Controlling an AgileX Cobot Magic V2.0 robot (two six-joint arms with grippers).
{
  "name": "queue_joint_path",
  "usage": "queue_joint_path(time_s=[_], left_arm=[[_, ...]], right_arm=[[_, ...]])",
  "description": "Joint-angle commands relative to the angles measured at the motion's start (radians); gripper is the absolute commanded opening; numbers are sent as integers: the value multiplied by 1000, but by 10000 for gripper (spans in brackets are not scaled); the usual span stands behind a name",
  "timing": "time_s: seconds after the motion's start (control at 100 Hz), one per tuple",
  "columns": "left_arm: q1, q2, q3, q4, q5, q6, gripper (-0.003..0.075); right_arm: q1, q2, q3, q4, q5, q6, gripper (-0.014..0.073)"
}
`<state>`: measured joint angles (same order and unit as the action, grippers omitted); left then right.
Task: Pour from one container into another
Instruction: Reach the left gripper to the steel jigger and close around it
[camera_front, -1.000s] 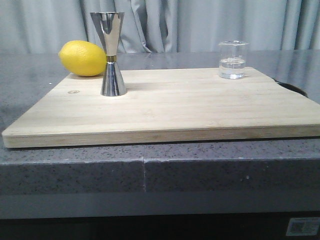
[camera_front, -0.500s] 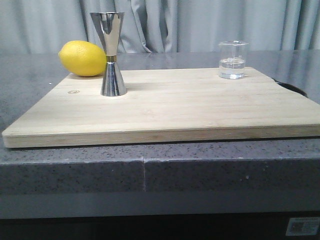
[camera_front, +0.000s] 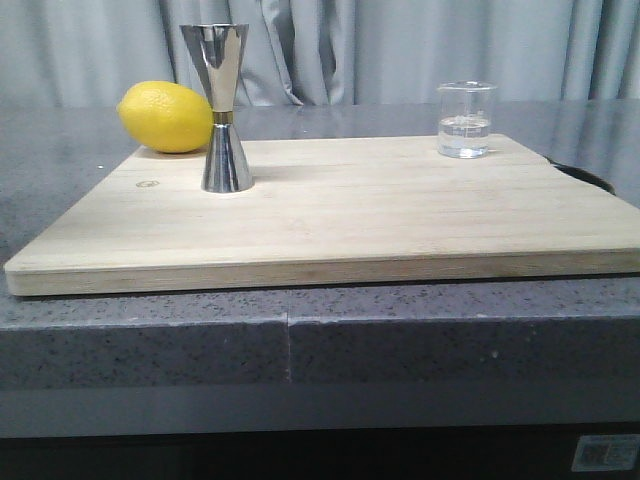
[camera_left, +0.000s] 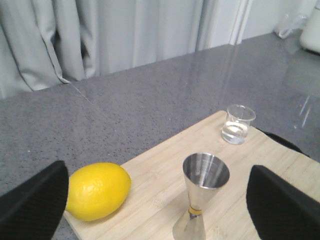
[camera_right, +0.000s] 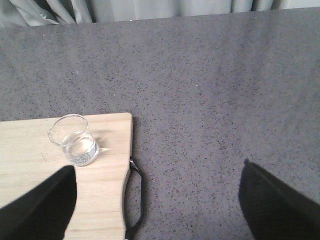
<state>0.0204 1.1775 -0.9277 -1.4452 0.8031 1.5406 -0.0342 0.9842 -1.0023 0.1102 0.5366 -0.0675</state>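
A small clear glass beaker (camera_front: 466, 119) with a little clear liquid stands at the board's far right corner; it also shows as the beaker (camera_left: 238, 124) and the beaker (camera_right: 73, 139). The steel hourglass jigger (camera_front: 222, 108), gold band at its waist, stands upright at the board's far left, seen from above as the jigger (camera_left: 201, 192). My left gripper (camera_left: 159, 200) hangs open above the jigger and lemon, holding nothing. My right gripper (camera_right: 158, 200) is open too, high over the board's right edge, short of the beaker. Neither gripper appears in the front view.
A yellow lemon (camera_front: 165, 117) lies just behind and left of the jigger. Everything rests on a pale wooden cutting board (camera_front: 330, 230) with a black strap (camera_right: 137, 197) at its right edge, on a grey speckled counter (camera_front: 60, 170). Grey curtains hang behind.
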Motion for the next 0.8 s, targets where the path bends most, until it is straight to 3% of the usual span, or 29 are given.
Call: queue_joint_path(time_s=[0.0, 0.14, 0.39, 0.79], left_arm=[[1, 23, 23, -162, 68, 162, 663], [1, 123, 101, -298, 215, 354, 663], [1, 329, 120, -393, 467, 526, 663], [-49, 462, 102, -379, 465, 724, 663]], right_arm=[[-2, -6, -17, 7, -85, -30, 599], [0, -6, 23, 7, -118, -41, 599], [82, -6, 111, 7, -198, -41, 599], [166, 5, 166, -14, -266, -71, 599]])
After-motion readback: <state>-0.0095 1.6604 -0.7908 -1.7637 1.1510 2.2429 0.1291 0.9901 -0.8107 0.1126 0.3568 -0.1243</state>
